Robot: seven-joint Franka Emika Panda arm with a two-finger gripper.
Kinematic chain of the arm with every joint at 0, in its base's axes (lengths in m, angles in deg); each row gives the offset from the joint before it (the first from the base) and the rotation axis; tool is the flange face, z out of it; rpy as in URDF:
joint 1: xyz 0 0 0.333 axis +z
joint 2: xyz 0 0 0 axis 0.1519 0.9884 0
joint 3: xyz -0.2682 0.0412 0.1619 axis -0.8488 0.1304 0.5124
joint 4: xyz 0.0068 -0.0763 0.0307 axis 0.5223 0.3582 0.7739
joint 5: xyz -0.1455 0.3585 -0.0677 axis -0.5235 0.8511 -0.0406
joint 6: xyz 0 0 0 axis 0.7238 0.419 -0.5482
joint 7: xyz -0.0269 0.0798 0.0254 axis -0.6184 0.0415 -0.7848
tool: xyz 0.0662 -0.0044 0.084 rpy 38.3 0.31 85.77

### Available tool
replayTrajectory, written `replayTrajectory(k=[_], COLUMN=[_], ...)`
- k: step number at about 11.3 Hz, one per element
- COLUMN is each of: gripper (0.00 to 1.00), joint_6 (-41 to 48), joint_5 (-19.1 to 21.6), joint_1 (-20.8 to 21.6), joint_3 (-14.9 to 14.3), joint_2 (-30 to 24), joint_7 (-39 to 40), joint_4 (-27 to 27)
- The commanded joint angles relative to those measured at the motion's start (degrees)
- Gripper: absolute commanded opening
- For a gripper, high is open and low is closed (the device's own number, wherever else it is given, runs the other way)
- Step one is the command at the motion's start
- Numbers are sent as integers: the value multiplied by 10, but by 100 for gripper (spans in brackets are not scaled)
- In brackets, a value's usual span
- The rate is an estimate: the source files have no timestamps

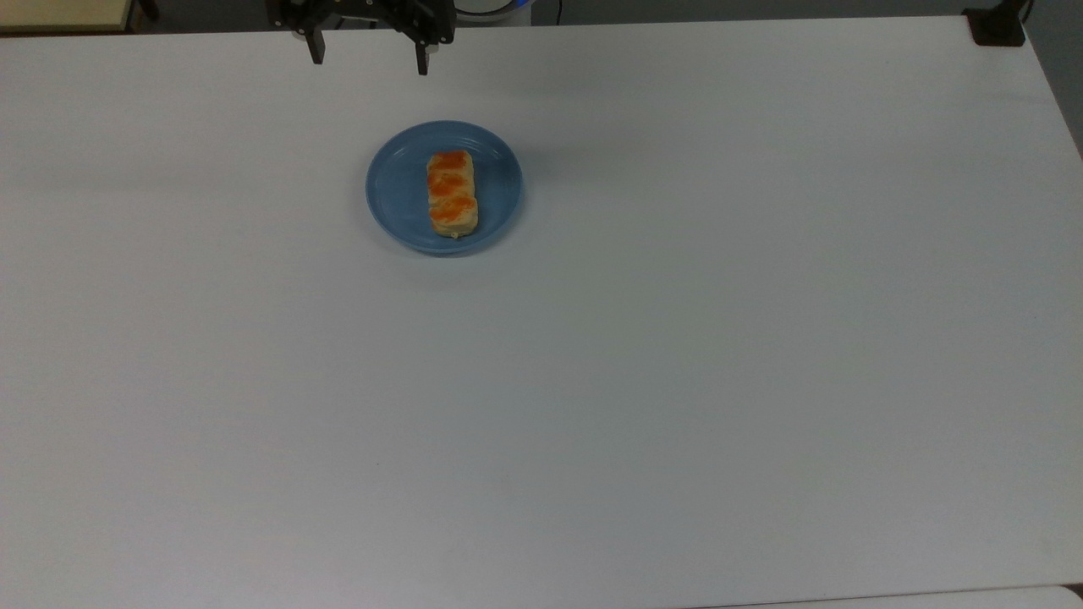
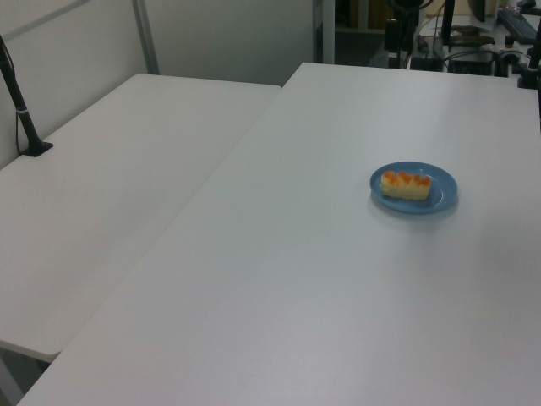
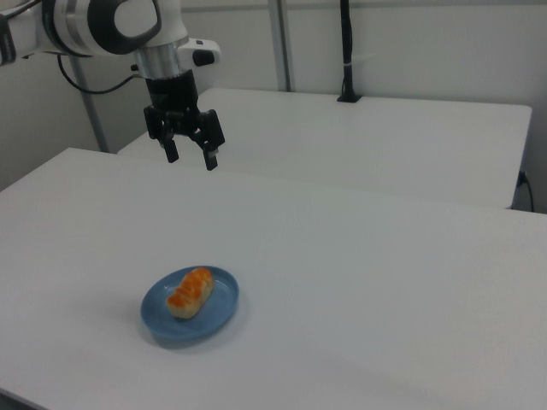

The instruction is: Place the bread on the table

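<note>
Task not begun. Bread (image 1: 453, 193) sits on blue plate (image 1: 398, 190), mid-table (image 1: 677, 381). Gripper (image 1: 369, 52) hangs above table's far edge w/ fingers spread, empty, well apart from plate. Left: approach, grasp, lift, set bread on bare tabletop.

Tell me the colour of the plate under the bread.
The plate is plain blue, clearest in the top view, with the bread lying on it.

Second white table (image 2: 110, 186) beside pale wall (image 2: 228, 38)
</note>
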State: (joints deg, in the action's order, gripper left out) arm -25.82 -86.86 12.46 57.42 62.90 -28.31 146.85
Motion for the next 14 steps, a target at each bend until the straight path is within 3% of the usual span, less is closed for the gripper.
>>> replayTrajectory(k=[1,14], gripper=[100,100], joint_6=[10,30], joint_5=[9,0], joint_1=[3,4], joint_3=[-6,-7], joint_2=[-9,-13], joint_7=[0,3], joint_4=[1,-2])
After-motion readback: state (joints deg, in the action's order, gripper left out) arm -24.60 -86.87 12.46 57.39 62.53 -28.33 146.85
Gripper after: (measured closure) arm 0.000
